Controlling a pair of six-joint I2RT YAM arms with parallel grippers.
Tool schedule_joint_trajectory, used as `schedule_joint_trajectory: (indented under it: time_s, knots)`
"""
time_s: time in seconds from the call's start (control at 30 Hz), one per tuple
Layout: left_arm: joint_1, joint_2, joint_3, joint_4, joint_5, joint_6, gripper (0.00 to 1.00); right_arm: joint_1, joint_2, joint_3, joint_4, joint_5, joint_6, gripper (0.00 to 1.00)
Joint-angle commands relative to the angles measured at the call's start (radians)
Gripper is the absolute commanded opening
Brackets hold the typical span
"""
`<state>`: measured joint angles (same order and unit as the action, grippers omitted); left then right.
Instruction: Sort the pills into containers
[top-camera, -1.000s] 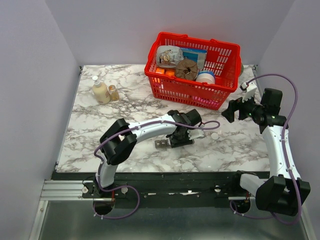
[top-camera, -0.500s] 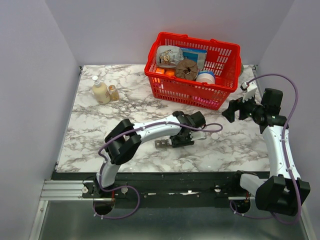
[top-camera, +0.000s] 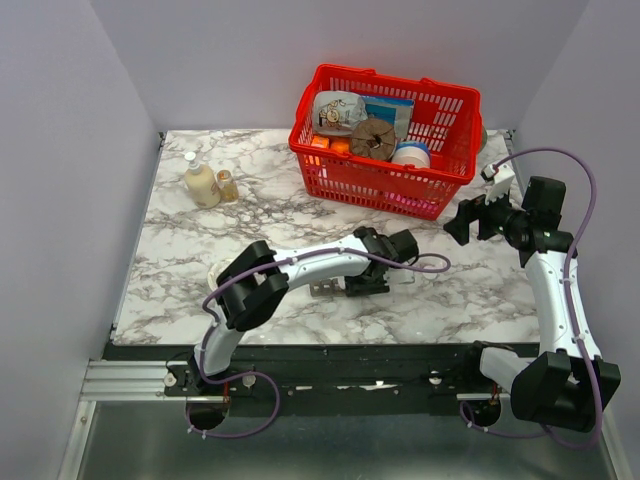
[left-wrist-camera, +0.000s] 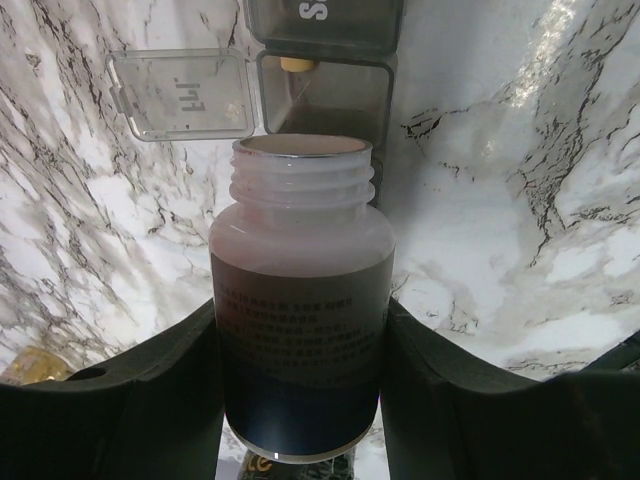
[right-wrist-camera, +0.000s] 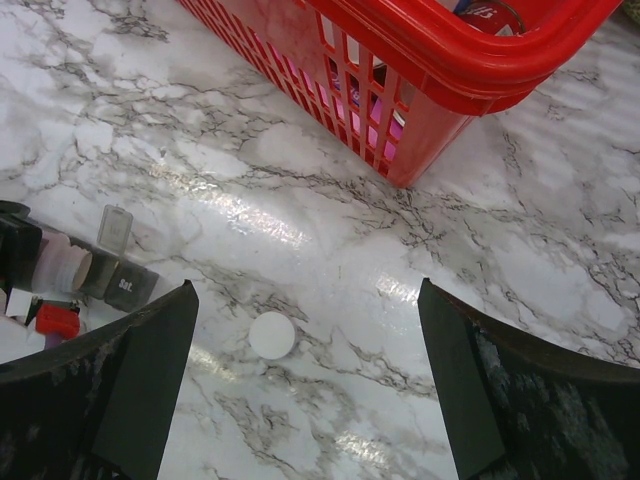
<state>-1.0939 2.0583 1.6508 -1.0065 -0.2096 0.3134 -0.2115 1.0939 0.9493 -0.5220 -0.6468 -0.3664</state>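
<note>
My left gripper (left-wrist-camera: 300, 340) is shut on a translucent pill bottle (left-wrist-camera: 300, 260) with a dark label and no cap. The bottle's mouth points at the containers (left-wrist-camera: 325, 95), a dark grey strip. One compartment stands open with its clear lid (left-wrist-camera: 180, 95) flipped aside, and a small yellow pill (left-wrist-camera: 292, 64) lies inside. In the top view the left gripper (top-camera: 368, 276) hangs over the containers (top-camera: 328, 289) near the front middle of the table. My right gripper (top-camera: 470, 220) is raised at the right, open and holding nothing. Below the right gripper (right-wrist-camera: 305, 380) lies a white round cap (right-wrist-camera: 272, 335).
A red plastic basket (top-camera: 385, 140) (right-wrist-camera: 430, 60) full of items stands at the back, its corner close to the right gripper. Two small bottles (top-camera: 205, 183) stand at the back left. The containers (right-wrist-camera: 125, 285) and the held bottle (right-wrist-camera: 65, 268) show at the left of the right wrist view.
My left wrist has turned a little over the containers, the bottle still held. The right arm has not moved.
</note>
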Motion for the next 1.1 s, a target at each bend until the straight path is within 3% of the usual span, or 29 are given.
schedule_joint_trajectory:
  time_s: [0.0,1.07]
  knots:
    - [-0.017,0.020,0.032,-0.032,-0.060,-0.005,0.00,-0.009,-0.009,0.028,-0.013,-0.030,0.011,1.00]
    - [-0.072,0.060,0.058,-0.067,-0.211,0.055,0.00,-0.014,-0.009,0.028,-0.016,-0.043,0.012,1.00]
